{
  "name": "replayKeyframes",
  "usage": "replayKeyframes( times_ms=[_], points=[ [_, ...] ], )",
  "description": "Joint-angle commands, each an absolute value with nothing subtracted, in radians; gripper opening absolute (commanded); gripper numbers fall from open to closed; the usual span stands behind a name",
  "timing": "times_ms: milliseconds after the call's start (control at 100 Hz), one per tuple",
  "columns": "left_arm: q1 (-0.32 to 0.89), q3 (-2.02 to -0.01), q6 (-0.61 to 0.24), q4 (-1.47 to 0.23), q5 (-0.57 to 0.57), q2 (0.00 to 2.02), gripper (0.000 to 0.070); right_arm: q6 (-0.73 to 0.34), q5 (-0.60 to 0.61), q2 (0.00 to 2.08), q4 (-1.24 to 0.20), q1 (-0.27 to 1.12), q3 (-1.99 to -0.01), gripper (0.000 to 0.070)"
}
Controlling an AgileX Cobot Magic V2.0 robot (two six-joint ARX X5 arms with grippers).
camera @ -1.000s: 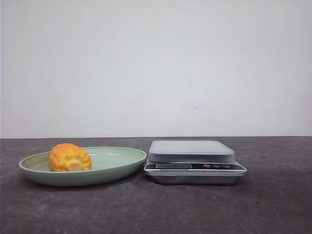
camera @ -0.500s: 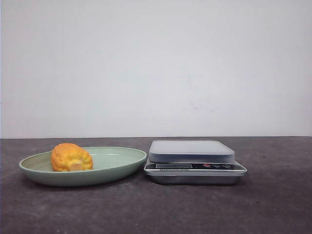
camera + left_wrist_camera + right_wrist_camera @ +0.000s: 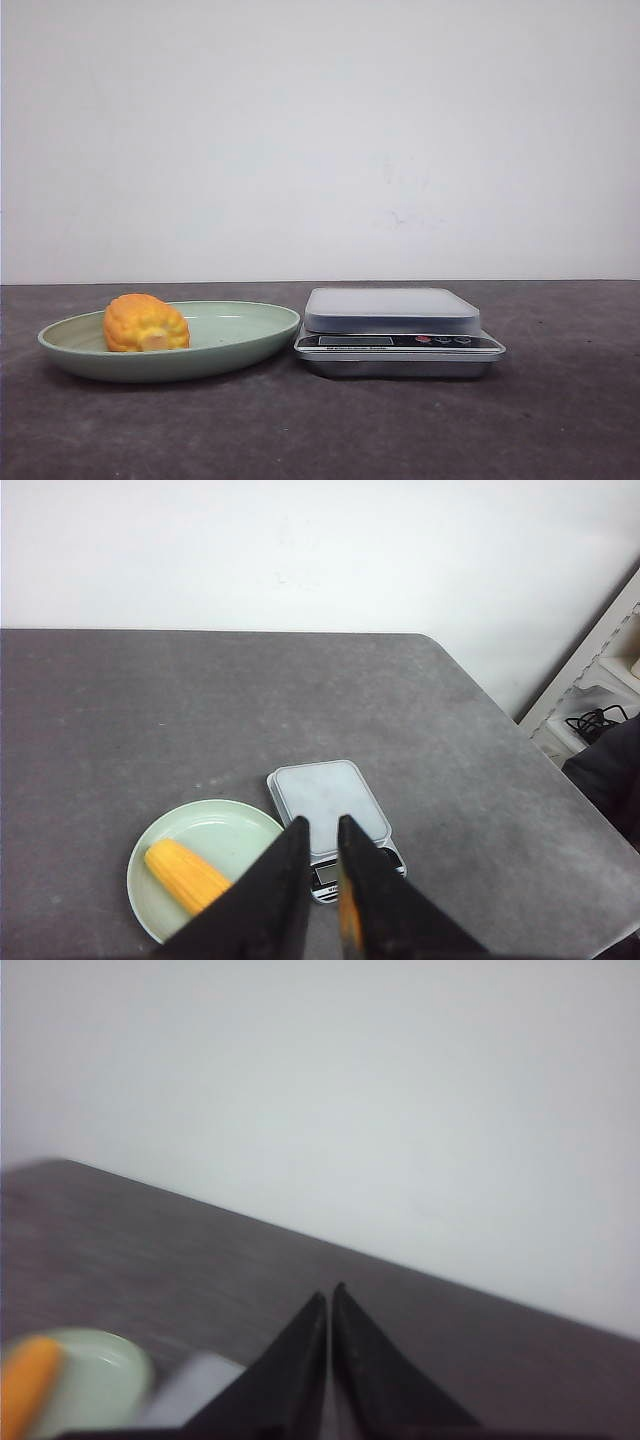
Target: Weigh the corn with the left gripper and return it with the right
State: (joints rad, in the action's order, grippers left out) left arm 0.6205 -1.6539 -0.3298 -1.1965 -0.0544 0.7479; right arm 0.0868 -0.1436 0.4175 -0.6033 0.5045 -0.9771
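The corn (image 3: 146, 323), a stubby orange-yellow cob piece, lies in the left part of a pale green plate (image 3: 250, 335). A silver kitchen scale (image 3: 392, 310) stands just right of the plate, its platform bare. Neither gripper shows in the front view. In the left wrist view my left gripper (image 3: 322, 822) is high above the table, over the scale (image 3: 325, 790) and beside the plate (image 3: 215, 820) with the corn (image 3: 185, 875); its jaws are nearly together and hold nothing. My right gripper (image 3: 330, 1292) is shut and empty, raised, with the corn (image 3: 25, 1385) blurred far off.
The dark grey table runs to a white wall behind. In the left wrist view a rounded table corner and a white shelf with black cables (image 3: 600, 720) lie beyond the table's edge. The plate (image 3: 100, 1370) and scale (image 3: 195, 1385) are blurred in the right wrist view.
The corn has shifted slightly to the right in the plate and settled. The plate and scale have not moved.
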Motion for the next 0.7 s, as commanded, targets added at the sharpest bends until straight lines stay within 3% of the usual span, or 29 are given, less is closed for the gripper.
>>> replayKeyframes(
  times_ms=[0, 120, 280, 400, 690],
  points=[
    [0.628, -1.676, -0.333, -1.185, -0.056, 0.757, 0.0, 0.108, -0.121, 0.415, -0.669, 0.454, -0.98, 0.0],
    [0.628, -1.676, -0.333, -1.185, -0.056, 0.757, 0.0, 0.112, -0.103, 0.391, -0.666, 0.382, -0.902, 0.0],
    [0.628, -1.676, -0.333, -1.185, -0.056, 0.757, 0.0, 0.106, -0.104, 0.306, -0.485, 0.302, -0.693, 0.0],
    [0.628, -1.676, -0.333, -1.185, -0.056, 0.757, 0.0, 0.042, -0.102, 0.241, -0.392, 0.241, -0.531, 0.0],
    [0.628, -1.676, -0.333, -1.185, -0.056, 0.757, 0.0, 0.022, -0.004, 0.121, -0.379, 0.113, -0.269, 0.0]
  ],
)
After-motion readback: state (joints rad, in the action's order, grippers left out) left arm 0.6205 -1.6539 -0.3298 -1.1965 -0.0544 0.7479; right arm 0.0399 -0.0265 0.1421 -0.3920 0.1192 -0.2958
